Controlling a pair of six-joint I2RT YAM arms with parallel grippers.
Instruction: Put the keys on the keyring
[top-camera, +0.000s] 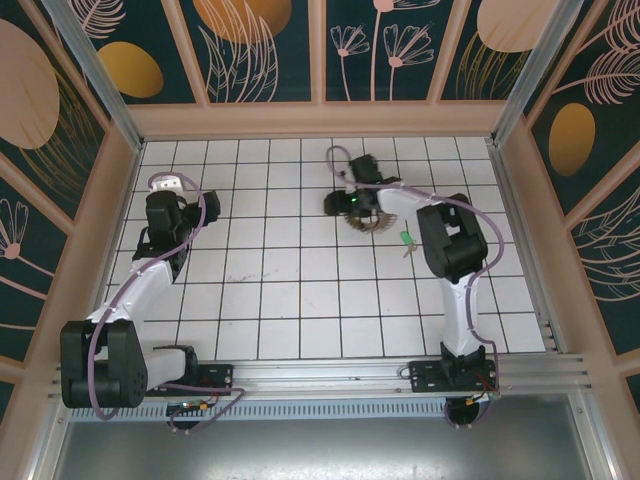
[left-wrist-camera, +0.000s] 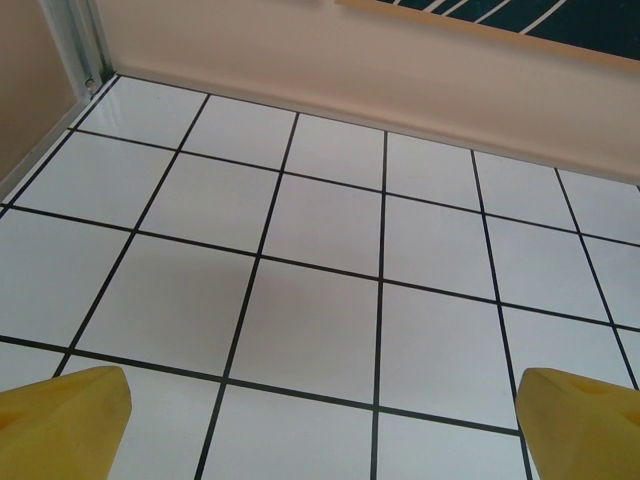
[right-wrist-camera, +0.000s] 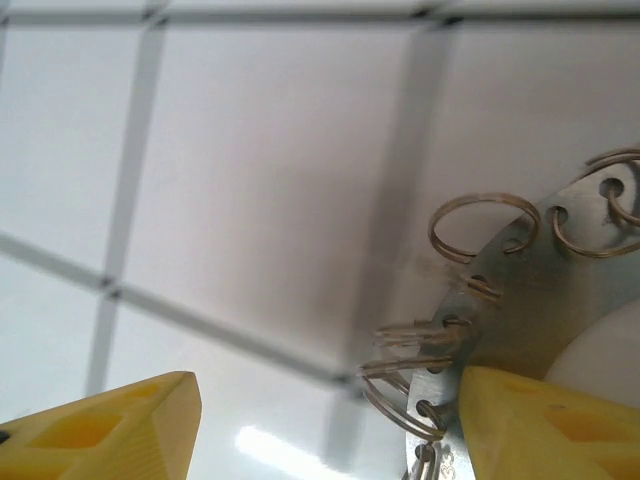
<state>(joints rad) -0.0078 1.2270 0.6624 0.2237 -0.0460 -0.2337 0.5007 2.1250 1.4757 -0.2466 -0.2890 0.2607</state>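
We see the keyring (right-wrist-camera: 520, 270) at the right edge of the right wrist view. It is a flat silvery band punched with holes, with small split loops (right-wrist-camera: 480, 225) threaded through them. It lies on the white tiled desk (top-camera: 280, 300), just right of the middle. The right hand (right-wrist-camera: 320, 440) has its yellow fingers (right-wrist-camera: 540, 430) spread wide apart and nothing between them. The ring sits off to that hand's right side rather than in the gap. One finger overlaps the band's edge, though the close, blurred view does not let us say whether they touch.

From above, the keyring (top-camera: 373, 221) sits just beside the right arm's wrist. A green key (top-camera: 406, 239) lies on the tiles near it, toward the right wall. Its long axis seems to run roughly toward the near edge, but it is too small to be sure. We cannot make out the other keys.

The left hand (left-wrist-camera: 320, 430) is also open, over bare tiles at the far left, well apart from ring and key. We judge the right arm much the nearer to both. The coming move turns on bringing the ring's band between the fingers from the right.

We can read no brand, label or writing anywhere
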